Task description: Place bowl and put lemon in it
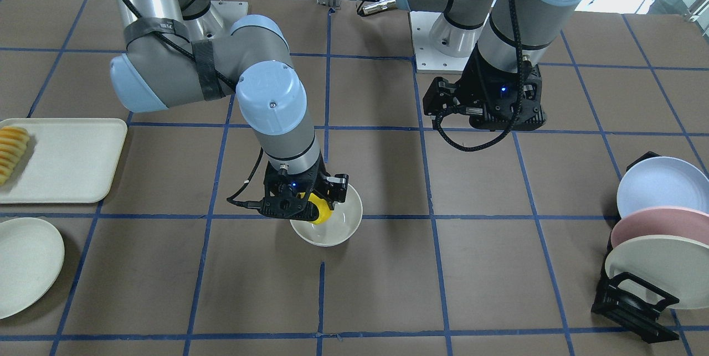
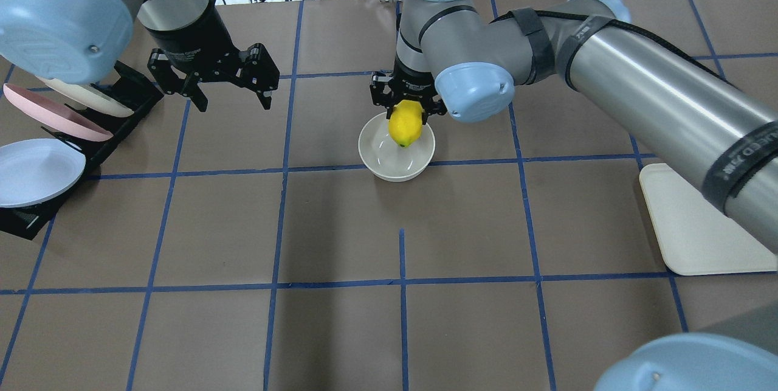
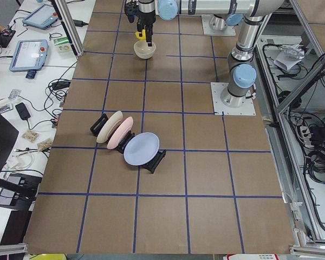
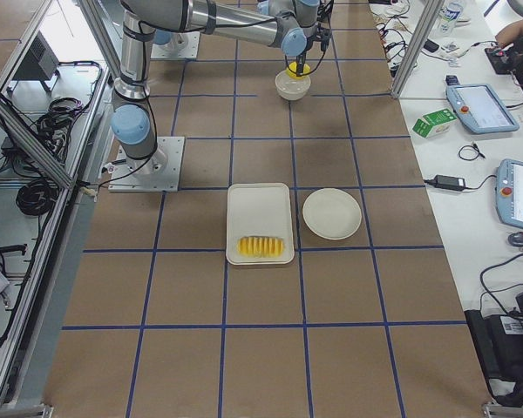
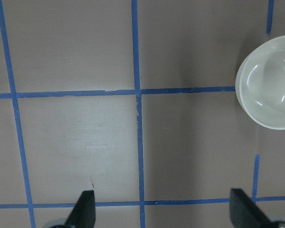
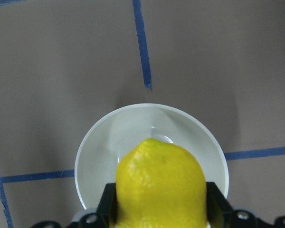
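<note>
Pinching the smooth, bright-yellow lemon [image 2: 406,129], the right gripper [image 2: 406,112] hangs over the glossy off-white bowl [image 2: 389,167]; left gripper [image 2: 233,103] spread.

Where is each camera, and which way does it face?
Front-facing: across the table, facing the robot; both arms, right claw holding lemon over bowl.
Overhead: behind the robot, looking down; both arms, left claw open.
Exterior left: table's left end, looking along it; racked plates nearest, arms beyond.
Exterior right: opposite end; tray nearest, arms beyond.
Left wrist: straight down; its fingertips, bowl.
Right wrist: straight down; its claw, lemon, bowl.
Shared: all show the bowl.
</note>
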`<state>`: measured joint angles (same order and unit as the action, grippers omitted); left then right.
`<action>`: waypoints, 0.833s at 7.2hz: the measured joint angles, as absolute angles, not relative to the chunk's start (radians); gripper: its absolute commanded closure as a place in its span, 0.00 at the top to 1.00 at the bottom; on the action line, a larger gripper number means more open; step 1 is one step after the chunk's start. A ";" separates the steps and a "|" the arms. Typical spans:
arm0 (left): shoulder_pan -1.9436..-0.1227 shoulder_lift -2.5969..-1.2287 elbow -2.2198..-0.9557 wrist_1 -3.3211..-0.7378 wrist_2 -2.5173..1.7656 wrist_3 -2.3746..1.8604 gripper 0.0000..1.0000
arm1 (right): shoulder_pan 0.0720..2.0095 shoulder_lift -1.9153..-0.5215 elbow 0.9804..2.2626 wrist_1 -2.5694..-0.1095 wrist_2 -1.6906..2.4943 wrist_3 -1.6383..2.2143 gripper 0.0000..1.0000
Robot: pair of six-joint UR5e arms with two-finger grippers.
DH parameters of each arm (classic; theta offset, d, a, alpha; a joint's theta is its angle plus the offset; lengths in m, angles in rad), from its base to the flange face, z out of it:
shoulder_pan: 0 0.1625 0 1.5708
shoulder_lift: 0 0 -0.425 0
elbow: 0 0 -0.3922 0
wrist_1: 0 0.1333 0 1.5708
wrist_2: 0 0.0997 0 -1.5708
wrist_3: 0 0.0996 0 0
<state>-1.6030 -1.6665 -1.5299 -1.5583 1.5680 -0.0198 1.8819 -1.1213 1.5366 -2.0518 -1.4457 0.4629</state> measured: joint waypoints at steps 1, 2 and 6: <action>-1.599 -1.664 -1.522 -1.559 1.569 -0.018 1.00 | 1.890 -1.097 1.539 -2.065 -1.444 0.471 0.00; -1.599 -1.661 -1.520 -1.559 1.569 -0.017 1.00 | 1.895 -1.073 1.541 -2.082 -1.440 0.476 0.00; -1.601 -1.660 -1.519 -1.556 1.567 0.003 1.00 | 1.907 -1.024 1.544 -2.115 -1.446 0.475 1.00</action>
